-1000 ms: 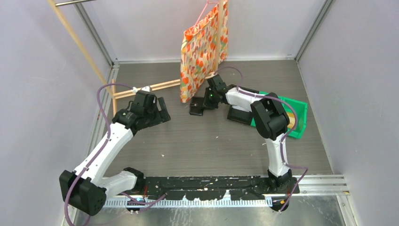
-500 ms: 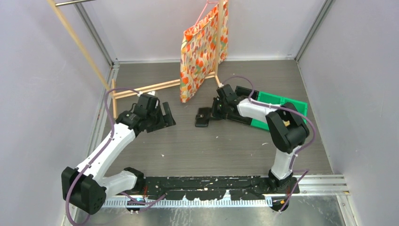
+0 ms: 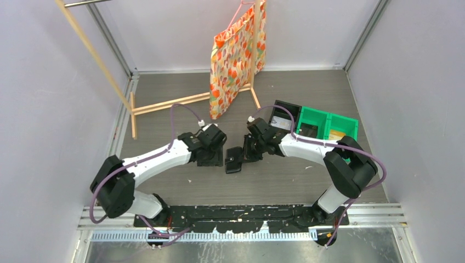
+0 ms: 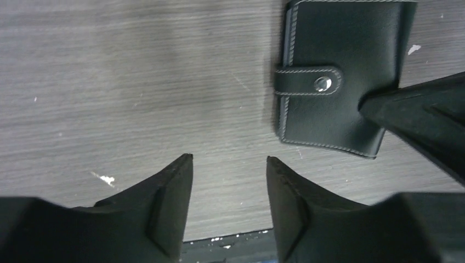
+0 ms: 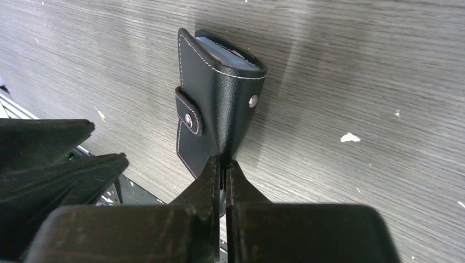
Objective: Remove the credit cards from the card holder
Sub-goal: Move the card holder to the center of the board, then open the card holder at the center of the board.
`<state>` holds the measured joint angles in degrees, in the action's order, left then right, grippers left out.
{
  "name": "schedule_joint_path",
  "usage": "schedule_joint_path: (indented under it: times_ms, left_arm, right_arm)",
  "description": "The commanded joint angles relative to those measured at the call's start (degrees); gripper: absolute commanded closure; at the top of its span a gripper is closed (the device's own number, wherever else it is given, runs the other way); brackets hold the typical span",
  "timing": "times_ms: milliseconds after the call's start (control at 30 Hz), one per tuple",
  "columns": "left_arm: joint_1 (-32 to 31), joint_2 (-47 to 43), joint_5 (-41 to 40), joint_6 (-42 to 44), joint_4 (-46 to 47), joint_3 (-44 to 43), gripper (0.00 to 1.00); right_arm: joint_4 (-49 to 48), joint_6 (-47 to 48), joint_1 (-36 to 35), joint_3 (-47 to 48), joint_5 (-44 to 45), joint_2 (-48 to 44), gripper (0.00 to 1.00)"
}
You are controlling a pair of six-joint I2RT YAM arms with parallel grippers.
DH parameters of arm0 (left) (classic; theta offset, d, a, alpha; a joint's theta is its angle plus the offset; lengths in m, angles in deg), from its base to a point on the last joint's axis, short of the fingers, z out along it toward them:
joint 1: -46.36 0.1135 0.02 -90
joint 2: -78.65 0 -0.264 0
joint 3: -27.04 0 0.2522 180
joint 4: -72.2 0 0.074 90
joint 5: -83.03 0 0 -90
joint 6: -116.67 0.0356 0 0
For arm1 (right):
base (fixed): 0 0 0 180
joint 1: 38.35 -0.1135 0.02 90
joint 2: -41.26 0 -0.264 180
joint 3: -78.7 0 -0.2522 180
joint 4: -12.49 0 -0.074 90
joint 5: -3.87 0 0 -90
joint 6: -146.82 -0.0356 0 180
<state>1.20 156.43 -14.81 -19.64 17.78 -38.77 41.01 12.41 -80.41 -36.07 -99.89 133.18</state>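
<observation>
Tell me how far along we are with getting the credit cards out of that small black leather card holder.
Done: the right gripper is shut on an edge of the small black leather card holder. In hand: the open left gripper is close by its clasp tab, not touching. Left: the holder is folded, pale credit cards only peek from its end; none is out.

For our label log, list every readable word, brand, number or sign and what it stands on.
None readable. The card holder shows a plain black cover, stitching and a snap; the hanging bag bears only a pattern; contents of the green bin are too small to read.
</observation>
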Motion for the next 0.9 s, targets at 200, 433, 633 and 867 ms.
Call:
schedule_joint_path:
  times_ms: [200,433,633,867]
  left_arm:
    - [-3.48,8.93,-2.99,-2.18,6.93,-10.20,0.51]
    - [-4.39,13.59,-2.97,-2.91,10.49,-10.58,0.52]
    - [-6.00,18.54,-3.24,-2.59,11.39,-12.46,0.50]
    - [-7.48,22.32,-6.35,-3.31,9.96,-13.79,0.54]
  right_arm:
    - [-0.70,-1.34,-0.85,0.72,1.90,1.02,0.99]
    - [-1.16,-1.89,-0.91,0.78,1.72,1.89,0.99]
    - [-1.26,-1.78,-0.89,0.65,1.54,2.13,0.99]
    - [-0.53,-1.40,-0.84,0.88,2.14,1.23,0.99]
